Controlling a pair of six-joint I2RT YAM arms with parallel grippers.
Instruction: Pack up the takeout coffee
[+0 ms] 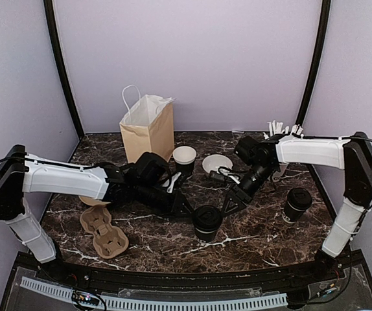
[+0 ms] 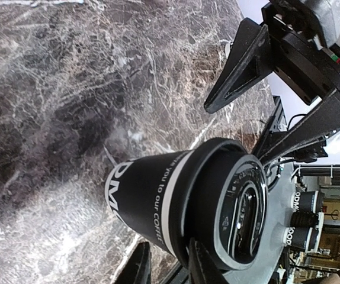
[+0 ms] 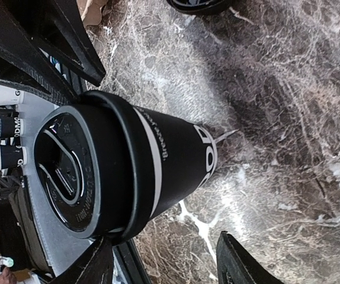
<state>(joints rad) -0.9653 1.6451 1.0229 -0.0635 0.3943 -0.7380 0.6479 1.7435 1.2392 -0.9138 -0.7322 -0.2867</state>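
Observation:
A takeout coffee cup (image 1: 207, 222) with a black dome lid stands upright on the marble table, between both grippers. In the left wrist view this cup (image 2: 158, 195) sits in the lower middle of the frame. My left gripper (image 2: 170, 269) is just beside it, jaws narrowly apart with nothing between them, and one fingertip (image 2: 204, 265) touches the lid's rim. My right gripper (image 1: 230, 201) is open wide beside the lid. In its wrist view the cup (image 3: 158, 160) sits above the spread right gripper (image 3: 167, 266). A second lidded cup (image 1: 297, 204) stands at the right. A lidless cup (image 1: 185, 159) stands behind.
A paper bag (image 1: 148, 126) stands open at the back left. A brown cardboard cup carrier (image 1: 105, 232) lies at the front left. A low white bowl (image 1: 217, 163) sits behind the grippers, and a white cup of wrapped straws (image 1: 283, 128) stands at the back right.

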